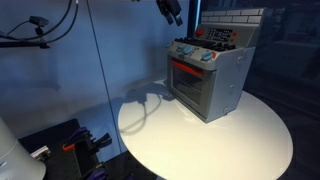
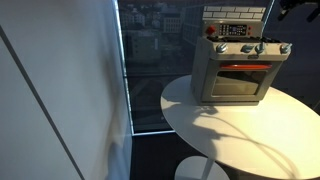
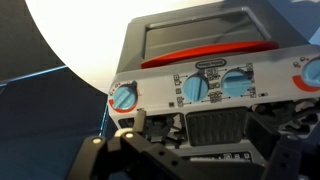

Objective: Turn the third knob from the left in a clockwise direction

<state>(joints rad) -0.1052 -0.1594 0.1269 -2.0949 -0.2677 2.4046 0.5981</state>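
A grey toy stove (image 1: 213,75) with a red-handled oven door stands on a round white table (image 1: 250,140); it also shows in the other exterior view (image 2: 235,65). A row of blue knobs runs along its front panel. The wrist view looks down from above and in front at the knobs: one at the left (image 3: 125,97), two close together in the middle (image 3: 196,88) (image 3: 237,83), and one at the right edge (image 3: 312,72). My gripper (image 3: 200,145) is open and empty, a little higher than the stove top (image 1: 171,10) and out in front of it, touching nothing.
A glass wall or window (image 2: 150,60) stands behind the table. Dark equipment with cables (image 1: 70,140) sits on the floor beside the table. A black burner grate (image 3: 215,125) lies on the stove top.
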